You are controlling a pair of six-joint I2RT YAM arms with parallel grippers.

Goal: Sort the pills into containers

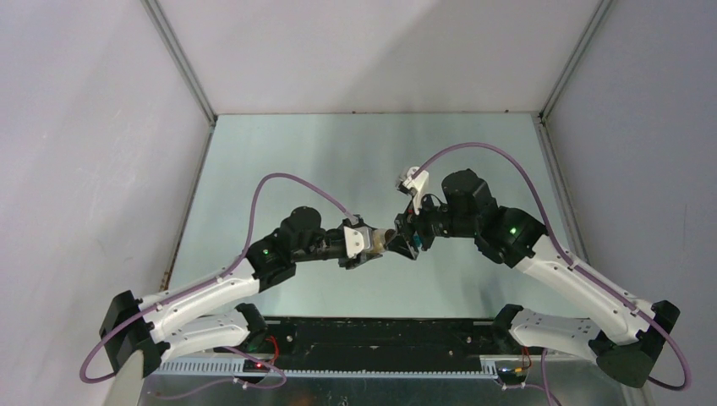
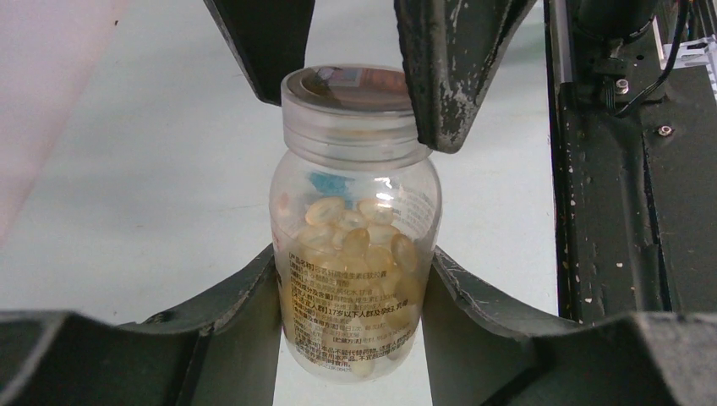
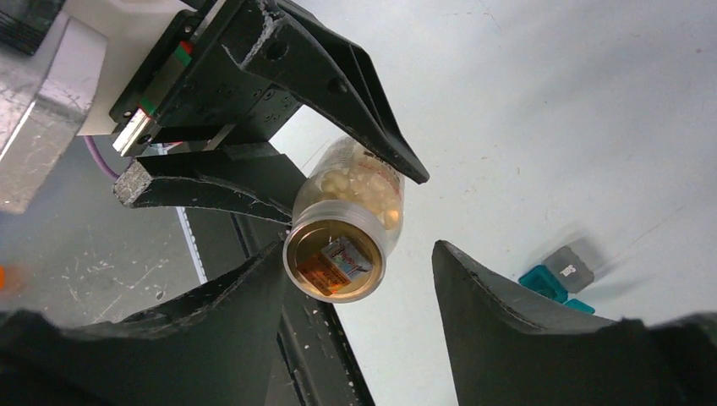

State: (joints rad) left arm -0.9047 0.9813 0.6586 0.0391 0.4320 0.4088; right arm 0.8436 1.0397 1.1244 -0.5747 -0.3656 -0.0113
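Hovering above the pale surface (image 1: 338,152), meeting tip to tip in mid-air. Clenching the left claw (image 2: 353,271) on a clear bottle (image 2: 355,220), pressing both fingers against its lower body, pointing its capped end away from the wrist and toward the other claw. Keeping the right claw (image 3: 359,254) released, straddling the bottle's lid (image 3: 334,262) loosely: lying just beside the rim with one finger, standing apart with the other. Lying on the surface below and off to the outer side of the right claw's far finger, well apart from the bottle: a teal case (image 3: 541,283), showing a grey face. Filling the bottle between the left claw's fingers: yellowish pills (image 2: 355,241).
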